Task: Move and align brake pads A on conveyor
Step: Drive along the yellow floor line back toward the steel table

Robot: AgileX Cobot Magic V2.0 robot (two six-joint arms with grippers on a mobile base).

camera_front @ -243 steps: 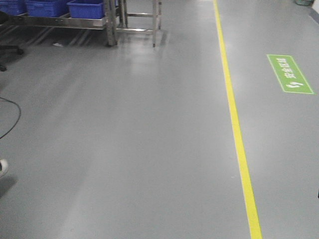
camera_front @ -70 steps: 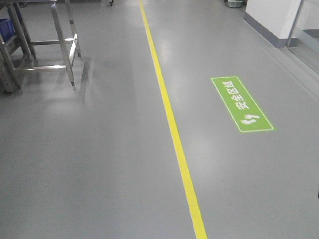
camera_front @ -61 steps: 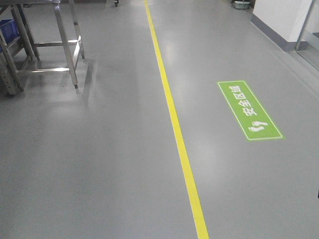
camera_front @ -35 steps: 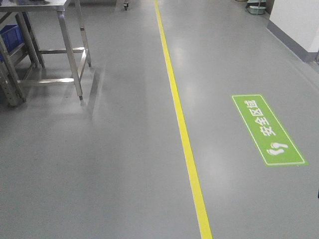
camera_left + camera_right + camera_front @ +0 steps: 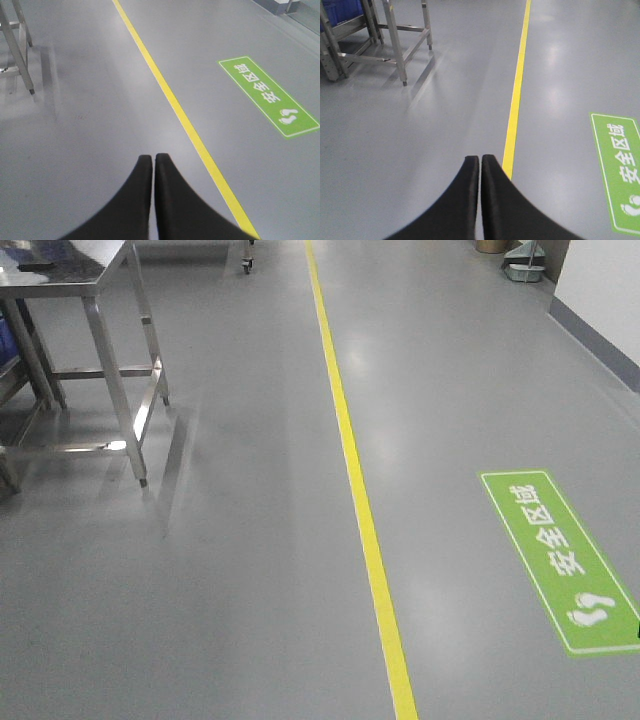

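Note:
The brake pads A and the conveyor are out of view in every frame. My left gripper (image 5: pixel 152 157) is shut, its black fingers pressed together with nothing between them, hanging over bare grey floor. My right gripper (image 5: pixel 480 157) is shut and empty too, its tips above the floor just left of a yellow floor line (image 5: pixel 516 95). Neither gripper shows in the front view.
A shiny steel table (image 5: pixel 78 262) stands at the left, its legs (image 5: pixel 112 380) on the floor. The yellow line (image 5: pixel 352 470) runs away down the grey floor. A green floor sign (image 5: pixel 562 558) lies at the right. A white wall (image 5: pixel 600 270) stands far right. Blue bins (image 5: pixel 342 10) sit on a rack.
The view has swung right and then rolled forward. The steel table has come nearer at the left, and the green sign has slid down toward the lower right.

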